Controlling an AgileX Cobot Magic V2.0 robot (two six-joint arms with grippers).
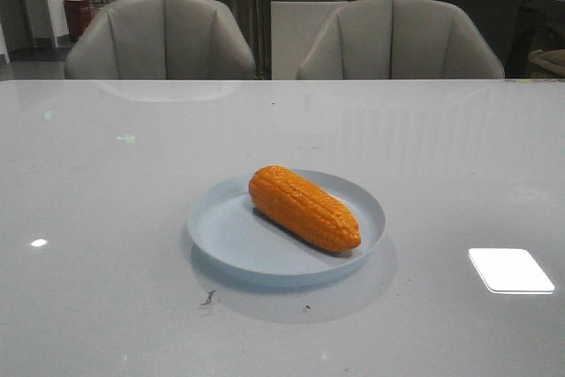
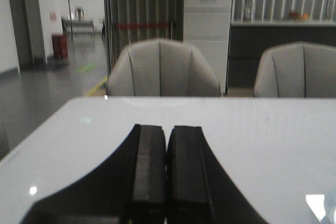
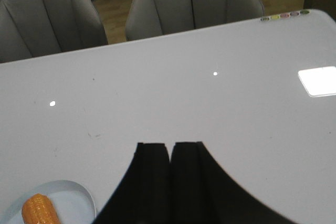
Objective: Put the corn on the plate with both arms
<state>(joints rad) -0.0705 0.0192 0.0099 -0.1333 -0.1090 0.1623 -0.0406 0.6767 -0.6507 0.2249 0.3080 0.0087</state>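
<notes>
The orange-yellow corn lies on the pale blue plate in the middle of the table, slanting from back left to front right. One end of the corn and part of the plate show in the right wrist view. My left gripper is shut and empty above bare table. My right gripper is shut and empty, off to the side of the plate. Neither gripper shows in the front view.
Two grey chairs stand behind the table's far edge. A bright light reflection lies on the glossy white table at the front right. A small dark mark sits in front of the plate.
</notes>
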